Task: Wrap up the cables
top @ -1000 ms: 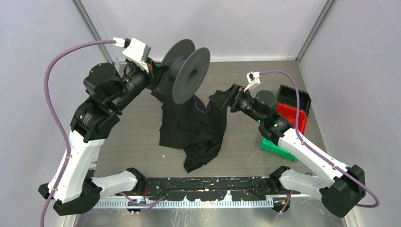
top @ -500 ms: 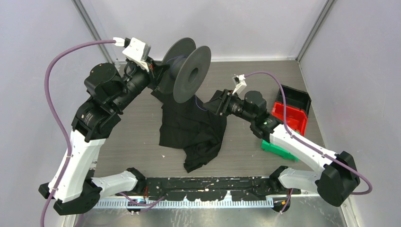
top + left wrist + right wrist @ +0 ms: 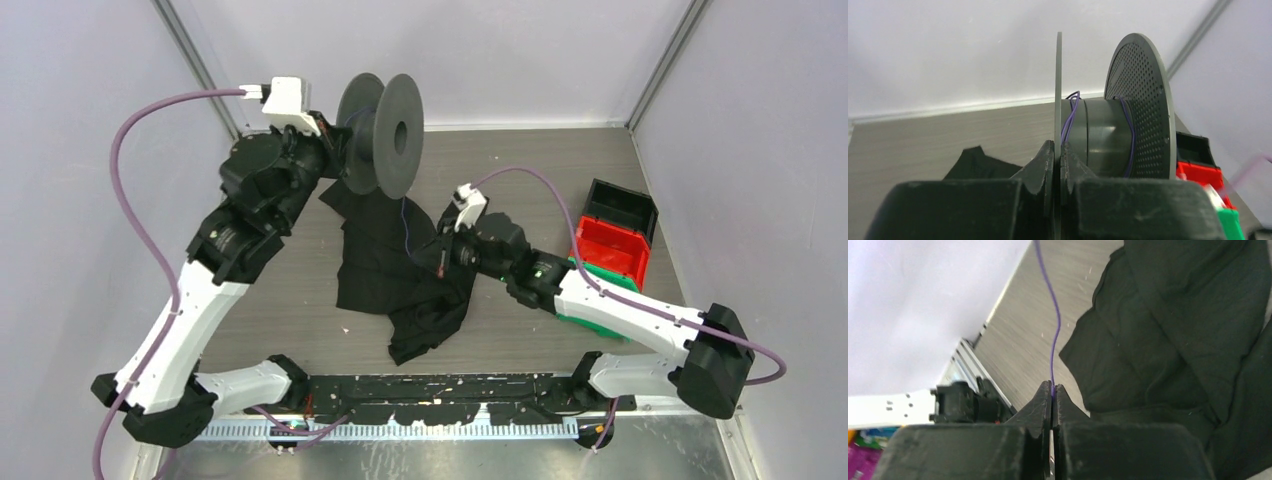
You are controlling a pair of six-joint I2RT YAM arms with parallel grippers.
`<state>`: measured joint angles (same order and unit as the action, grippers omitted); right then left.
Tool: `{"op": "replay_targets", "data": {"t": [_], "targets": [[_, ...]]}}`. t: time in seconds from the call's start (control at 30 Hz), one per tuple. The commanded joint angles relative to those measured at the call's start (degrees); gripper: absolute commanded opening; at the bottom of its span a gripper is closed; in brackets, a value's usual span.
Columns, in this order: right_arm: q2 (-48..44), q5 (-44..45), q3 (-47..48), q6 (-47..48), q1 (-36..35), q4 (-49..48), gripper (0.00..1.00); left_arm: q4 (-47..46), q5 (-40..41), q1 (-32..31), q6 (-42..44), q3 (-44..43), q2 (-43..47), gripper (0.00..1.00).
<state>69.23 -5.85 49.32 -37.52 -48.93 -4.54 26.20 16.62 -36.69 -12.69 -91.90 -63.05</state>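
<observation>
My left gripper (image 3: 1058, 150) is shut on the thin near flange of the grey spool (image 3: 380, 135) and holds it in the air at the back of the table. A few turns of the cable (image 3: 1068, 120), a thin purple wire, lie on the spool's hub (image 3: 1100, 137). From the spool the cable (image 3: 404, 215) hangs down and forward to my right gripper (image 3: 425, 258), low over the black cloth. In the right wrist view the right gripper (image 3: 1052, 387) is shut on the cable (image 3: 1054, 340), which runs up and away from the fingertips.
A crumpled black cloth (image 3: 400, 270) lies in the middle of the table under the cable and the right gripper. A red bin (image 3: 612, 250) and a black bin (image 3: 622, 208) stand at the right edge. White walls close in the back and both sides.
The right arm has swung left over the black cloth and its jaws have shut on the cable. The left arm has shifted and turned the spool more edge-on.
</observation>
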Motion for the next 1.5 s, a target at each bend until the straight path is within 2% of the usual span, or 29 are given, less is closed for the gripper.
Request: {"op": "replay_targets", "data": {"t": [0.0,0.17,0.3,0.5,0.67,1.0,1.2,1.3,1.4,1.47], "targets": [[-1.52,10.32,6.4,7.37,-8.83,8.52,0.01,-12.96,12.61,0.17,-7.49,3.85,-1.38,0.0],[-0.13,10.55,14.93,12.12,-14.5,14.05,0.01,-12.81,18.28,-0.27,-8.13,7.04,-5.11,0.0],[0.58,10.29,21.24,15.79,-15.2,16.04,0.01,-12.34,17.95,-1.57,-7.2,8.93,-7.36,0.0],[1.09,18.54,28.89,24.39,-14.4,16.42,0.0,-10.46,9.03,-2.91,-4.62,11.06,-7.45,0.0],[2.6,17.36,33.68,25.83,-7.89,18.2,0.0,-7.61,-0.02,-2.87,-1.48,12.13,-6.47,0.0],[3.9,15.13,34.58,23.49,4.93,19.74,0.01,0.93,-22.98,-2.87,6.08,13.48,-2.43,0.0],[2.34,12.9,31.23,22.3,9.45,19.24,0.01,6.87,-31.24,-2.87,8.21,10.54,-0.02,0.0],[1.45,10.76,29.33,22.18,10.54,19.19,0.0,7.95,-32.36,-2.93,8.13,9.04,1.04,0.0],[-0.11,7.12,26.11,22.28,11.63,18.53,0.0,7.66,-33.56,-2.84,8.03,8.37,2.09,0.0],[-1.49,1.48,23.08,22.61,12.58,17.13,0.0,7.22,-36.92,-2.81,8.51,8.21,2.67,0.0]]}}
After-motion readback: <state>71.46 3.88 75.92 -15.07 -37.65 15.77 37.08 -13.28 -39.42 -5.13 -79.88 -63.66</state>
